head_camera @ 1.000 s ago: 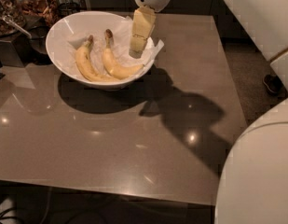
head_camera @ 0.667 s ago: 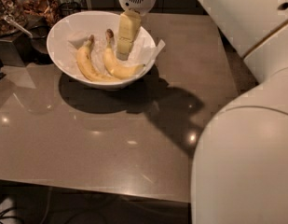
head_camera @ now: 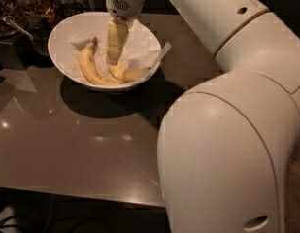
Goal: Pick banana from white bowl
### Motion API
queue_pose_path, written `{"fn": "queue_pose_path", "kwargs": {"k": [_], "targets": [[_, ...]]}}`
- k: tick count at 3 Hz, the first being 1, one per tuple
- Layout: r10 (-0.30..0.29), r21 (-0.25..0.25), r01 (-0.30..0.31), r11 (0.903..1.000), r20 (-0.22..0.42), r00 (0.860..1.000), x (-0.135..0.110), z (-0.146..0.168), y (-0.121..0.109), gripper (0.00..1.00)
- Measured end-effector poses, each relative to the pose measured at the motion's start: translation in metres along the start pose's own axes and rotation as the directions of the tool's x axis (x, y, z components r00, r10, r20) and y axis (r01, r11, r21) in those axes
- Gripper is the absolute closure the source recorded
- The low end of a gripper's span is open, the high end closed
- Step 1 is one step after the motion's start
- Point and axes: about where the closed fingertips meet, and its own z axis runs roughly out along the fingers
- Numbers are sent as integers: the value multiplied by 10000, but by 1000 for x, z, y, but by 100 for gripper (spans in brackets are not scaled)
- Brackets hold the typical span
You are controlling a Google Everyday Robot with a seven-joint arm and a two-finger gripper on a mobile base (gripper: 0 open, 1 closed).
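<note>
The white bowl [head_camera: 59,57], lined with crumpled white paper, stands at the back left of the table. Two bananas lie in it. The thick, bent banana [head_camera: 130,74] lies on the right side of the bowl, and its upper end is hidden behind my gripper. The slimmer curved banana [head_camera: 90,68] lies to its left. My gripper [head_camera: 112,58] reaches straight down into the bowl, its tip at the thick banana's upper part, between the two bananas.
The bowl sits on a grey-brown table [head_camera: 91,144] whose front edge is near the bottom of the view. Dark containers with clutter [head_camera: 23,8] stand at the back left. My arm's white links [head_camera: 227,130] fill the right side.
My gripper has moved left and lower into the bowl, from over the right rim to the thick banana. My arm now covers more of the right side. The bananas have not moved.
</note>
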Motion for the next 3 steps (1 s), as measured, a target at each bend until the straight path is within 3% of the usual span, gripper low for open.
{"fn": "queue_pose_path", "kwargs": {"k": [1,2,3], "targets": [[118,-367,-115,9993,82,9999,-6,15,-3,18],[299,-739,-288,9969,143,9994,-8,30,-4,33],[568,-1145,-539,9920,221,9981,-10,46,-6,40]]}}
